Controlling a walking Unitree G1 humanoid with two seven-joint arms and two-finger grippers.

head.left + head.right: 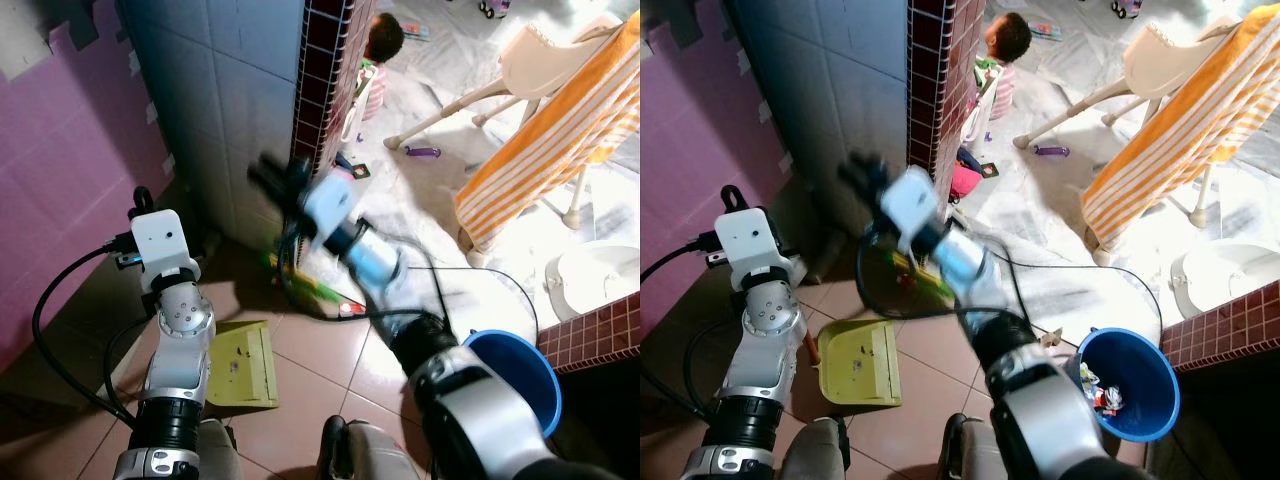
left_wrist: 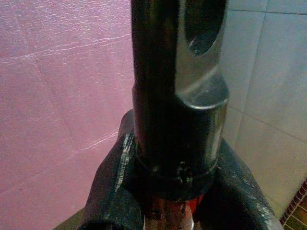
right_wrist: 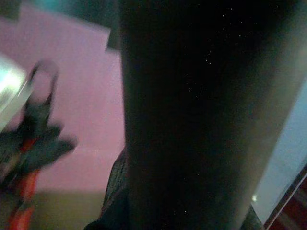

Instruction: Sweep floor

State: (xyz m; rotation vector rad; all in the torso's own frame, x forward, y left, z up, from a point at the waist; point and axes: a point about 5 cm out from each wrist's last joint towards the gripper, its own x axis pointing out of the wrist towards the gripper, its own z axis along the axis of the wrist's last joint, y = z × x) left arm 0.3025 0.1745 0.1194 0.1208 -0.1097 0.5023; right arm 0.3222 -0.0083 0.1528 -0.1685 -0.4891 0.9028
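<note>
The right gripper (image 1: 865,175) is blurred; it grips a broom. The left gripper (image 2: 163,201) clamps a black handle (image 2: 177,96). At five o'clock, a blue bucket (image 1: 1130,385) holds scraps; the yellow dustpan (image 1: 855,360) looks nearly bare.

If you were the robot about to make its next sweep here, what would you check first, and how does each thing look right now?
1. Dustpan flat on the tiles: ok.
2. Left gripper shut on the dustpan handle: ok.
3. Right gripper holding a broom: ok, though it is blurred near the tiled wall.
4. Blue bin upright beside the right arm: ok.
5. Path free of cable: not ok; a black cable trails across the floor.
6. People out of the way: ok; a child sits beyond the wall corner.
</note>
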